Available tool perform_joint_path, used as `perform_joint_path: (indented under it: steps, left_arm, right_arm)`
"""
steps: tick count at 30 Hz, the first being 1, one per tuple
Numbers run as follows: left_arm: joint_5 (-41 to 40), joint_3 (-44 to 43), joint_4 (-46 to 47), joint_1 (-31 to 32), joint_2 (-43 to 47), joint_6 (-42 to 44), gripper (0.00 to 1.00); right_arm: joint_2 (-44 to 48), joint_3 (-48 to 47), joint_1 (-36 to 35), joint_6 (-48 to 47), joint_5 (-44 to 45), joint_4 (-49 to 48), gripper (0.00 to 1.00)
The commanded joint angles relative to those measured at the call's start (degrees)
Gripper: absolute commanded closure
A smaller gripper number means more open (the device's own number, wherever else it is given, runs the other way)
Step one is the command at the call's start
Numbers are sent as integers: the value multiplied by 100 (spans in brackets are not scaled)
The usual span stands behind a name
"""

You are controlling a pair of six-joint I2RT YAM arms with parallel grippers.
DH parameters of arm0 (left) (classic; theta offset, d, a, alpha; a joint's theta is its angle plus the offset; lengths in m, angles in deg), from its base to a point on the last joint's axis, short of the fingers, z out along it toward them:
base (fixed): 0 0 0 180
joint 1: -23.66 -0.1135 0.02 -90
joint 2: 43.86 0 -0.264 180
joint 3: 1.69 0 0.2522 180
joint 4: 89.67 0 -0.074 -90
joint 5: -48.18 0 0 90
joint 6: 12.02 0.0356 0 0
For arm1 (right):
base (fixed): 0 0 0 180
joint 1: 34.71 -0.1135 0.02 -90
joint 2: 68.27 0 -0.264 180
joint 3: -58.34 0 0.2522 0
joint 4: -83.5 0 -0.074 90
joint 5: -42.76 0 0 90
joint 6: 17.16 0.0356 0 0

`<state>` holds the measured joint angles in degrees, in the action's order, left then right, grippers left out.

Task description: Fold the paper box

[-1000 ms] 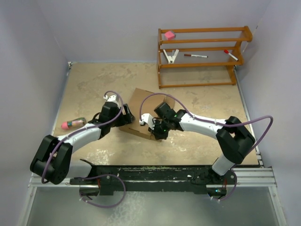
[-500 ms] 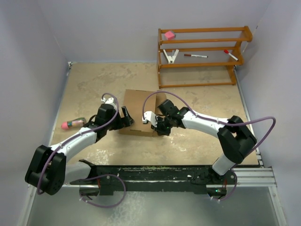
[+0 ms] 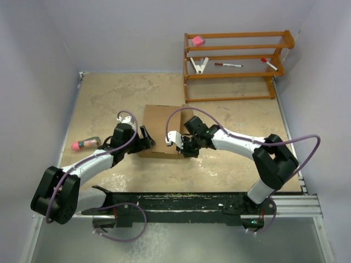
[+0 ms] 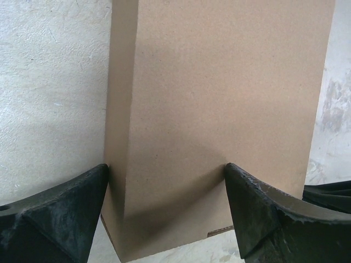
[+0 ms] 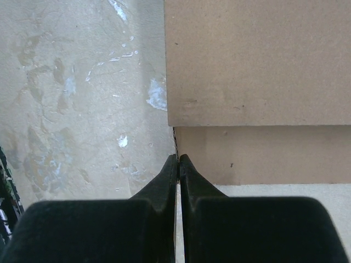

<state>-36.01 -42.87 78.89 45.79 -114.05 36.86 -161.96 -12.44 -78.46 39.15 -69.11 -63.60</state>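
One brown paper box [image 3: 162, 129]; left end effector [image 4: 166, 172] spread, right end effector [image 5: 178, 159] pressed together.

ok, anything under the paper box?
The paper box rests on the table; only tabletop shows beside its edges. Whatever lies beneath the cardboard is covered, so nothing can be confirmed there.

paper box [image 3: 162, 129] on table [image 3: 109, 93]; rack [image 3: 241, 35] behind

rack [image 3: 241, 35]: wooden, far right | pink block [image 3: 198, 40]: top shelf | bottle [image 3: 85, 144] (pink cap): lying at left
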Motion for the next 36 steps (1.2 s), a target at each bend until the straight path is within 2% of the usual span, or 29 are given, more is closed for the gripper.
perform_joint_path:
  steps: [1,11,24,29,36]
  left_arm:
    - [21,152,-5,-42,-135,-45,13]
    - [189,159,145,-54,-245,-71,14]
    - [430,123,269,-58,-468,-72,16]
    - [312,173,251,-99,-372,-45,16]
    - [519,199,405,-294,-486,-32,16]
  right_arm:
    - [124,96,-21,-191,-119,-413,100]
    - [173,141,-228,-89,-36,-643,100]
    - [260,-236,-347,690,204,-779,100]
    - [391,66,-263,-148,172,-440,100]
    - [171,146,-169,-530,241,-179,100]
